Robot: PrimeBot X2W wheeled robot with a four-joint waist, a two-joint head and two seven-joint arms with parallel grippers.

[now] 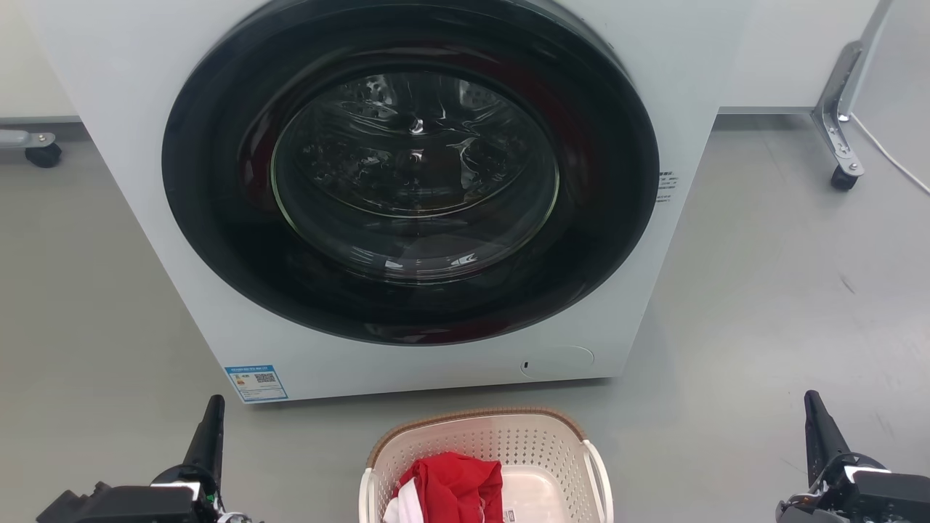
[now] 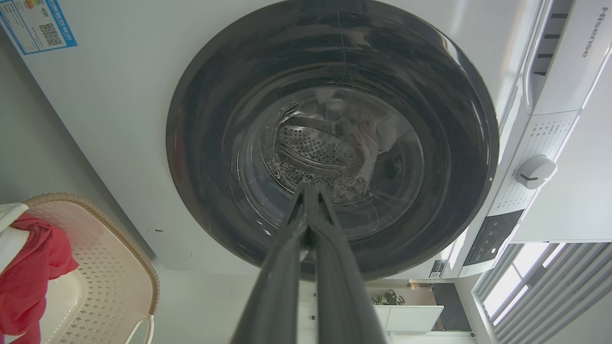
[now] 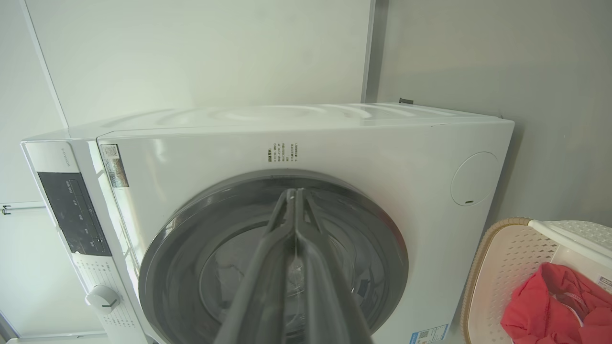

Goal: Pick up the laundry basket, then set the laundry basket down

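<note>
Laundry basket [image 1: 508, 443] of cream-white perforated plastic sits before white front-loading washing machine [image 1: 131, 145]; left gripper [image 2: 308, 188] and right gripper [image 3: 294, 192] closed, empty.

The head camera stands close before the washing machine [image 1: 407, 363], looking forward and down, square onto its round door [image 1: 414, 181], with the floor [image 1: 763, 290] at either side. Both wrist cameras sit low and near, facing that same door, each rolled about a quarter turn, in opposite ways. All three views share the door and the laundry basket [image 1: 494, 443] at the machine's foot
</note>
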